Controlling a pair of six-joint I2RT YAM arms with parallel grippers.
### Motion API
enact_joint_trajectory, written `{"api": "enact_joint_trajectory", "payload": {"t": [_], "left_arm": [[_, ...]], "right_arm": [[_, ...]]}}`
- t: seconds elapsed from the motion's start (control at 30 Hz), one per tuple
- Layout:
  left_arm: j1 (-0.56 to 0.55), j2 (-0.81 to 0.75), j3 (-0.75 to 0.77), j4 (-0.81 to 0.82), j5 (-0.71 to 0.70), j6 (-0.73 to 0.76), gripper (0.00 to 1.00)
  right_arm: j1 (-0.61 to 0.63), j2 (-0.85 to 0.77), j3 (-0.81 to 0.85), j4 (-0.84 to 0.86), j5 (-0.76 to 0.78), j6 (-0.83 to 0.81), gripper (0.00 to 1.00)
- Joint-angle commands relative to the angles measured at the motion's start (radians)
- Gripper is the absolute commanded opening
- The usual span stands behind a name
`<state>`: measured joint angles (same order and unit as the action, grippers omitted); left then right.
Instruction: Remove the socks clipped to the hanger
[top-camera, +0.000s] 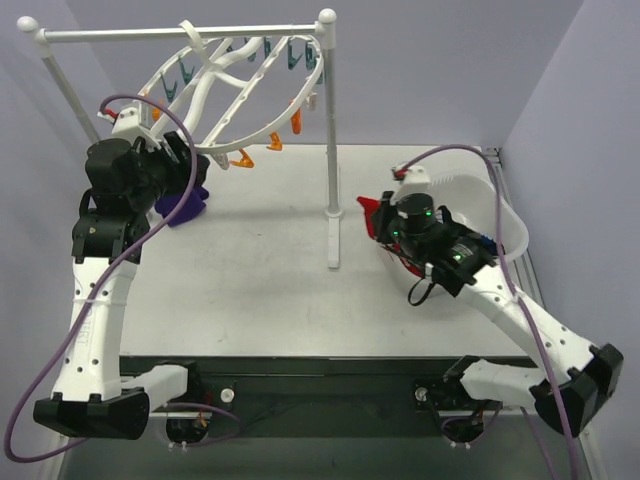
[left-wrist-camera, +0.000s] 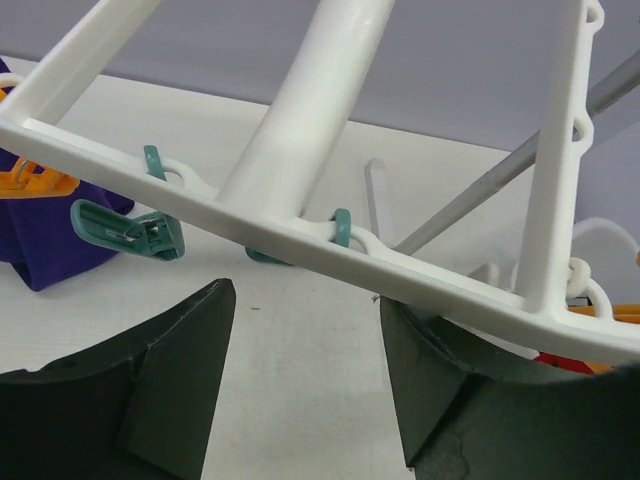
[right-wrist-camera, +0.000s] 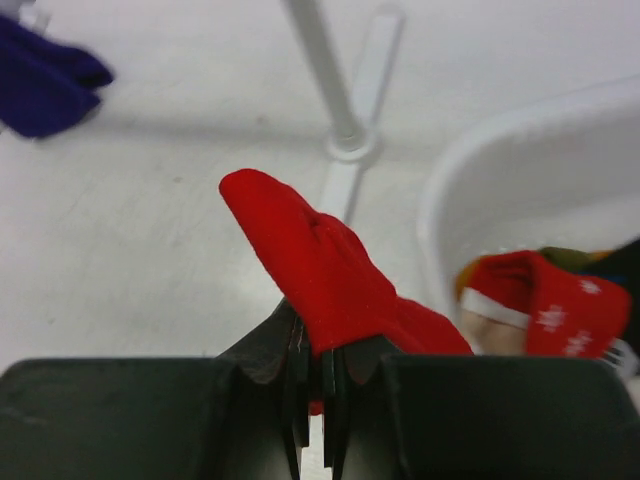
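The white hanger (top-camera: 245, 85) hangs tilted from the rail, with orange and teal clips along its ring. A purple sock (top-camera: 181, 205) hangs from a clip at its lower left; it shows in the left wrist view (left-wrist-camera: 45, 235) too. My left gripper (top-camera: 185, 165) is open and empty, its fingers (left-wrist-camera: 190, 340) just under a hanger crossbar (left-wrist-camera: 300, 235). My right gripper (top-camera: 385, 225) is shut on a red sock (right-wrist-camera: 325, 265) and holds it beside the white basin (right-wrist-camera: 470, 190). A red-and-white sock (right-wrist-camera: 545, 305) lies in the basin.
The white rail stand's upright pole (top-camera: 330, 130) and its foot (top-camera: 334, 240) stand between the two arms. The basin (top-camera: 510, 235) sits at the right, against the wall. Purple cables loop from both arms.
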<state>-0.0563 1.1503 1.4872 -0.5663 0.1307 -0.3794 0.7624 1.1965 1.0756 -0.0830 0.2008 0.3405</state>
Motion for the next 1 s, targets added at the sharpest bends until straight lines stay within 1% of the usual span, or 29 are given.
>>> {"api": "enact_joint_trajectory", "payload": {"t": [0.0,0.03,0.07,0.1,0.13,0.2,0.23,0.3,0.33,0.4,0.43,0.5,0.53,0.57,0.6,0.63,0.67,0.7,0.73,0.77,0.83,0.87,0.9,0.93,0.97], "left_arm": [[-0.02,-0.034,0.036,-0.025,0.029,0.039,0.77],[-0.028,-0.028,0.076,-0.046,0.027,0.043,0.79],[-0.042,-0.024,0.093,-0.064,0.021,0.05,0.8],[-0.051,-0.024,0.108,-0.09,0.012,0.057,0.85],[-0.06,-0.038,0.119,-0.095,-0.002,0.056,0.85],[-0.077,-0.082,0.124,-0.089,-0.057,0.051,0.85],[-0.079,-0.099,0.122,-0.086,-0.074,0.051,0.87],[-0.079,-0.139,0.128,-0.086,-0.123,0.05,0.87],[-0.079,-0.152,0.131,-0.084,-0.149,0.05,0.87],[-0.077,-0.182,0.146,-0.08,-0.14,0.05,0.88],[-0.079,-0.19,0.151,-0.073,-0.131,0.05,0.88],[-0.077,-0.211,0.159,-0.043,-0.065,0.036,0.88],[-0.079,-0.215,0.159,-0.023,0.017,0.025,0.88],[-0.079,-0.213,0.154,-0.001,0.082,-0.013,0.87],[-0.079,-0.201,0.145,0.047,0.148,-0.039,0.87],[-0.082,-0.186,0.142,0.072,0.291,-0.07,0.86],[-0.091,-0.169,0.136,0.095,0.343,-0.132,0.85],[-0.111,-0.141,0.125,0.155,0.381,-0.157,0.84],[-0.194,-0.136,0.084,0.184,0.37,-0.168,0.84],[-0.244,-0.135,0.071,0.195,0.328,-0.149,0.84],[-0.371,-0.13,0.039,0.207,0.244,-0.119,0.84],[-0.481,-0.126,0.032,0.213,0.186,-0.102,0.84],[-0.535,-0.117,0.018,0.233,0.164,-0.099,0.84],[-0.586,-0.112,-0.013,0.249,0.143,-0.096,0.84],[-0.693,-0.109,-0.034,0.284,0.094,-0.084,0.84]], "right_arm": [[-0.188,-0.121,-0.008,-0.196,-0.056,0.066,0.02],[-0.266,-0.142,-0.008,-0.216,-0.072,0.066,0.03],[-0.3,-0.152,-0.011,-0.243,-0.095,0.066,0.04],[-0.336,-0.158,-0.014,-0.253,-0.116,0.066,0.05],[-0.4,-0.164,-0.019,-0.264,-0.164,0.065,0.05],[-0.46,-0.164,-0.032,-0.291,-0.192,0.066,0.08],[-0.507,-0.158,-0.039,-0.3,-0.255,0.063,0.12],[-0.547,-0.146,-0.048,-0.31,-0.288,0.063,0.15],[-0.573,-0.131,-0.049,-0.32,-0.308,0.061,0.19],[-0.586,-0.111,-0.049,-0.328,-0.316,0.055,0.28],[-0.591,-0.104,-0.049,-0.336,-0.322,0.052,0.42],[-0.591,-0.095,-0.048,-0.343,-0.324,0.046,0.56],[-0.591,-0.091,-0.048,-0.353,-0.324,0.043,0.67],[-0.591,-0.09,-0.048,-0.359,-0.327,0.045,0.72],[-0.591,-0.092,-0.046,-0.365,-0.33,0.043,0.73],[-0.588,-0.095,-0.046,-0.377,-0.33,0.042,0.76],[-0.58,-0.1,-0.045,-0.382,-0.327,0.041,0.87],[-0.574,-0.112,-0.045,-0.389,-0.324,0.041,0.87],[-0.562,-0.12,-0.042,-0.406,-0.319,0.041,0.89],[-0.549,-0.129,-0.036,-0.414,-0.313,0.04,0.89],[-0.485,-0.156,-0.034,-0.432,-0.287,0.04,0.9],[-0.456,-0.164,-0.034,-0.439,-0.273,0.045,0.9],[-0.383,-0.176,-0.036,-0.445,-0.241,0.051,0.91],[-0.352,-0.179,-0.037,-0.449,-0.235,0.06,0.91],[-0.315,-0.186,-0.043,-0.449,-0.232,0.084,0.91]]}}
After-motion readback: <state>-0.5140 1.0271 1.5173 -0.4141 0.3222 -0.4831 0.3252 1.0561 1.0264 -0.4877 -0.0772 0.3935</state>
